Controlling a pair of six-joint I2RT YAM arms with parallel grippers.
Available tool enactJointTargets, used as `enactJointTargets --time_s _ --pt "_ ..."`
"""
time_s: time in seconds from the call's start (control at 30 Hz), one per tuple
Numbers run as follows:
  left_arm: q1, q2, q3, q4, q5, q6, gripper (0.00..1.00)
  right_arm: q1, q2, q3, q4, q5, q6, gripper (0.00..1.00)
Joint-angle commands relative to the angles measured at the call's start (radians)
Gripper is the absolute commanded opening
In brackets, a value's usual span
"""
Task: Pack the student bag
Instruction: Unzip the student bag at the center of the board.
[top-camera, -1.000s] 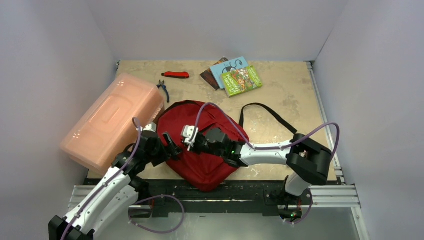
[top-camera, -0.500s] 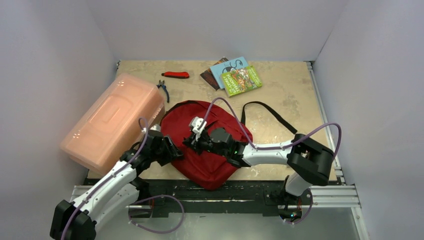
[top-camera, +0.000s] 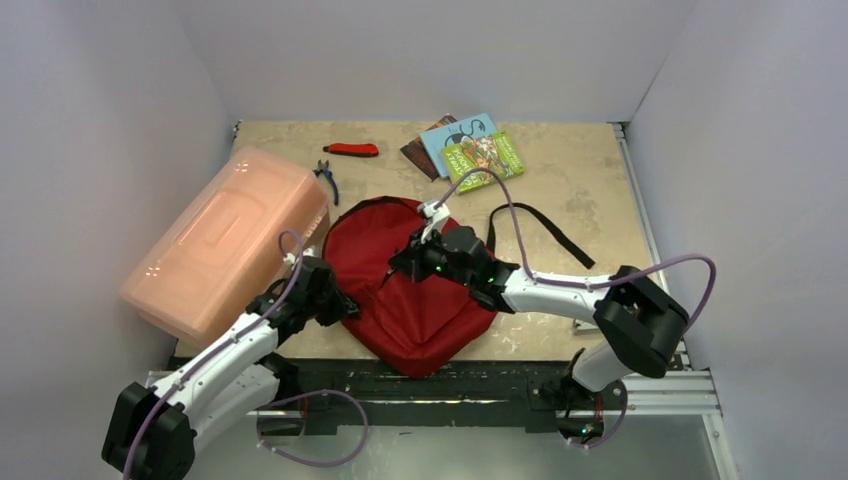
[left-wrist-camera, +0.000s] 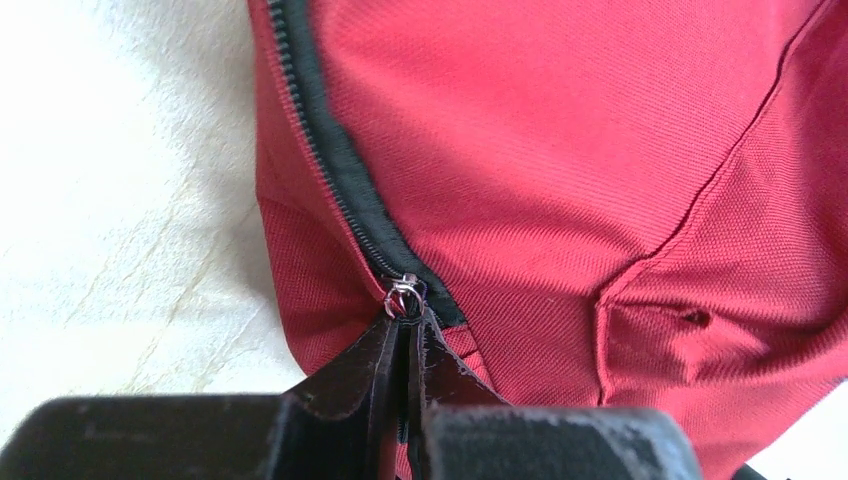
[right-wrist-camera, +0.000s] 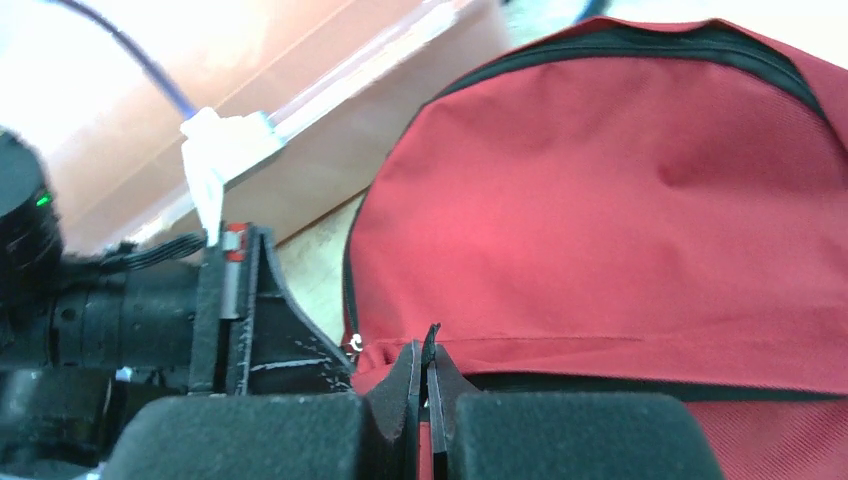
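The student bag (top-camera: 420, 300), a red backpack with black zippers, lies flat at the table's near middle. At its left edge my left gripper (top-camera: 340, 305) is shut on a black zipper pull. The left wrist view shows that gripper (left-wrist-camera: 405, 322) pinching the tab just below the pull's metal ring (left-wrist-camera: 403, 297), at the end of the black zipper (left-wrist-camera: 330, 150). My right gripper (top-camera: 402, 268) is just above the bag's top face. In its own view it (right-wrist-camera: 430, 350) is shut on a thin black pull tab (right-wrist-camera: 431, 335), with the left gripper's finger (right-wrist-camera: 290, 340) close beside it.
A pink translucent box (top-camera: 225, 240) lies against the bag's left side. Pliers (top-camera: 326, 178) and a red cutter (top-camera: 352, 150) lie at the back, with several books (top-camera: 470, 148) to their right. The bag's black strap (top-camera: 540, 228) trails right.
My left gripper has closed on the zipper pull at the bag's left edge. My right gripper, still shut, has moved back and right across the bag, pulling the fabric with it.
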Motion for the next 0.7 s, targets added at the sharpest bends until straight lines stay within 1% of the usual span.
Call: enactJointTargets --time_s 0.0,0.1,0.2,0.33,0.4,0.43,0.53,0.6,0.67 --pt "0.002 -0.018 -0.003 -0.109 -0.105 0.026 0.00 -0.118 -0.133 -0.028 0.109 0.029 0.172 0.00" --pt "0.003 -0.043 -0.003 -0.121 -0.121 0.031 0.00 -0.185 -0.143 -0.013 0.025 0.095 0.135 0.00" --pt "0.003 -0.054 0.003 -0.135 -0.128 0.040 0.00 -0.241 -0.117 0.021 -0.041 0.106 0.071 0.00" --pt "0.003 -0.068 0.014 -0.153 -0.140 0.057 0.00 -0.265 -0.059 0.109 -0.192 0.153 -0.050 0.00" --pt "0.003 -0.089 0.014 -0.157 -0.142 0.062 0.00 -0.267 -0.042 0.130 -0.228 0.154 -0.102 0.00" --pt "0.003 -0.102 0.015 -0.160 -0.142 0.067 0.00 -0.267 -0.041 0.129 -0.235 0.178 -0.120 0.00" --pt "0.003 -0.138 0.026 -0.180 -0.147 0.081 0.00 -0.294 -0.033 0.134 -0.261 0.267 -0.119 0.00" --pt "0.003 -0.160 0.025 -0.186 -0.151 0.081 0.00 -0.330 -0.018 0.144 -0.275 0.254 -0.095 0.00" --pt "0.003 -0.179 0.021 -0.187 -0.150 0.077 0.00 -0.339 0.001 0.158 -0.286 0.242 -0.098 0.00"
